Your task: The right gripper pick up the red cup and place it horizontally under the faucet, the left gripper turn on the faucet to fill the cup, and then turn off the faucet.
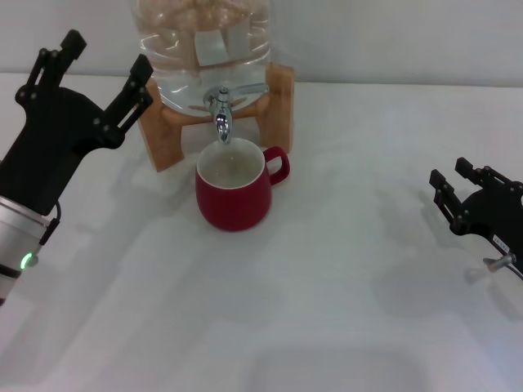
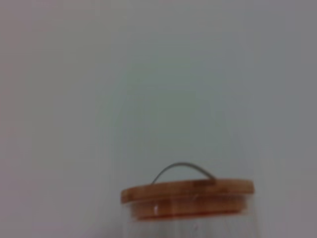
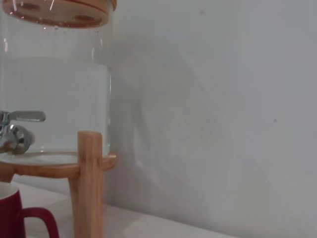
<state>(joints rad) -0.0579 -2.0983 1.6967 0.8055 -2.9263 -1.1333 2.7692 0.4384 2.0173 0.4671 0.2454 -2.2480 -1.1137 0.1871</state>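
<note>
The red cup (image 1: 235, 189) stands upright on the white table right under the chrome faucet (image 1: 222, 114), its handle turned to the right. The faucet juts from a clear water jug (image 1: 202, 41) on a wooden stand (image 1: 163, 131); its lever (image 3: 26, 116) and the cup's handle (image 3: 42, 219) also show in the right wrist view. My left gripper (image 1: 96, 72) hovers open to the left of the jug, near the stand, holding nothing. My right gripper (image 1: 458, 184) sits open and empty low at the far right, well away from the cup.
The jug's wooden lid (image 2: 187, 196) with a wire handle shows in the left wrist view. A pale wall (image 3: 223, 99) rises close behind the stand. The white table (image 1: 327, 310) stretches toward the front.
</note>
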